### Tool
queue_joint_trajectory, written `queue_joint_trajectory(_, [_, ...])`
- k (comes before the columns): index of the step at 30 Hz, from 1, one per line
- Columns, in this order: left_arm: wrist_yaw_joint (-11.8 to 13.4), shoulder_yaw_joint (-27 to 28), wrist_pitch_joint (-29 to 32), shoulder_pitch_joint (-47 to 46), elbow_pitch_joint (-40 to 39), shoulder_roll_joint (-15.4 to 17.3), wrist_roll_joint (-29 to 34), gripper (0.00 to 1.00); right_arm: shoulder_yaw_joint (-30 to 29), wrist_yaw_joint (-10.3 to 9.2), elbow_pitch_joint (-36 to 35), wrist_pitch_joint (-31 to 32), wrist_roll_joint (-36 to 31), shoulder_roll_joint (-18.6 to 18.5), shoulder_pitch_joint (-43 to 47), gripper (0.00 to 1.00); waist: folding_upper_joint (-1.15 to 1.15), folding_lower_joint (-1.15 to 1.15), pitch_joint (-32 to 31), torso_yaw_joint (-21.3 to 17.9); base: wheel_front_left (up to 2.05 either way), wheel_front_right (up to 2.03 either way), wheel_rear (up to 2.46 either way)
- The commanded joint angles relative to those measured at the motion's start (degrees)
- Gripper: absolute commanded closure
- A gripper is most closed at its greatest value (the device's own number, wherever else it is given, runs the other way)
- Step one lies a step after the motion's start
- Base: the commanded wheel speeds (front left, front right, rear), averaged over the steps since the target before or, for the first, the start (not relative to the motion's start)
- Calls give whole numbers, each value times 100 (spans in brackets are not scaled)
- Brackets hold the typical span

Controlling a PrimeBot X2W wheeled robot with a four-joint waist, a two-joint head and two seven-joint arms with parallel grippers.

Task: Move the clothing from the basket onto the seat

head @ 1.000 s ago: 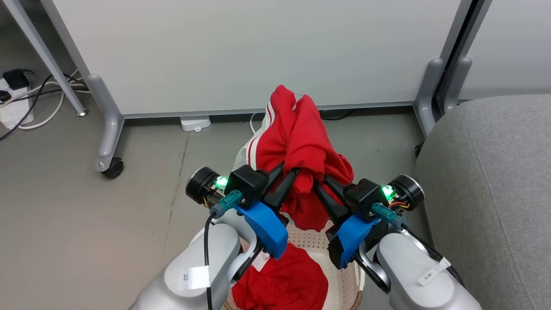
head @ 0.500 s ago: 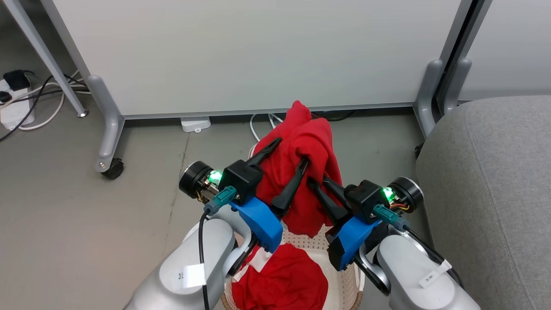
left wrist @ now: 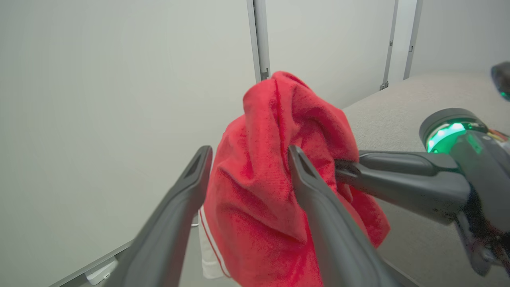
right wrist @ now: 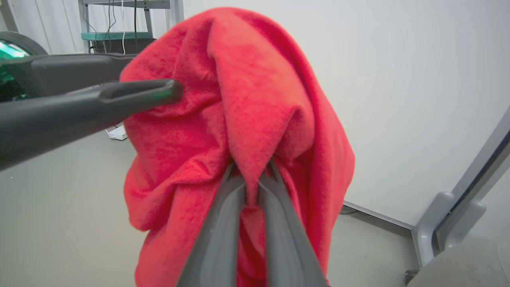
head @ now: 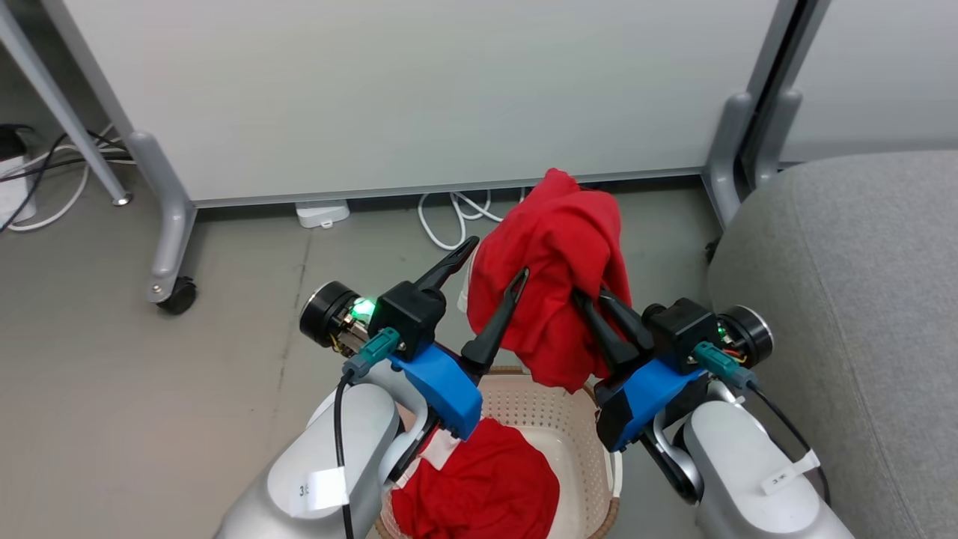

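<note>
One red garment (head: 557, 247) is up in the air, hanging over the far end of the basket (head: 550, 408). My right fingers (head: 599, 327) are pressed together on a fold of it, pinching the cloth, and the whole bundle drapes down from that pinch. My left fingers (head: 500, 314) are spread wide. The one nearer the right arm has its tip against the cloth and the other stands clear, so nothing is gripped on that side. In the left wrist view I can see white striped trim low on the hanging garment. The second red garment (head: 479, 486) lies crumpled in the near end of the basket, with a white patch at its edge. The grey seat (head: 846, 299) sits just right of the basket. Beyond the basket, white cables (head: 449, 221) loop on the floor under a pale panel (head: 419, 90).
</note>
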Motion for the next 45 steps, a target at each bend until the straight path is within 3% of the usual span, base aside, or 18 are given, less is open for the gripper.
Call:
queue_joint_trajectory(1, [-4, 35, -24, 125, -17, 35, 14, 0, -61, 0, -70, -23, -35, 1, 57, 100, 0, 0, 77, -118, 0, 0, 0])
queue_joint_trajectory(24, [-15, -40, -21, 321, -435, 196, 348, 0, -1138, 0, -1214, -22, -159, -173, 584, 100, 0, 0, 640, -2095, 0, 0, 0])
queue_joint_trajectory(34, [-16, -391, -21, 255, -481, 175, 304, 0, -1556, 0, -1602, -22, -163, -134, 995, 100, 0, 0, 680, -2574, 0, 0, 0])
queue_joint_trajectory(45, [-16, -289, -21, 136, -618, 214, 307, 0, -1787, 0, -1908, -23, -164, -98, 912, 100, 0, 0, 792, -2621, 0, 0, 0])
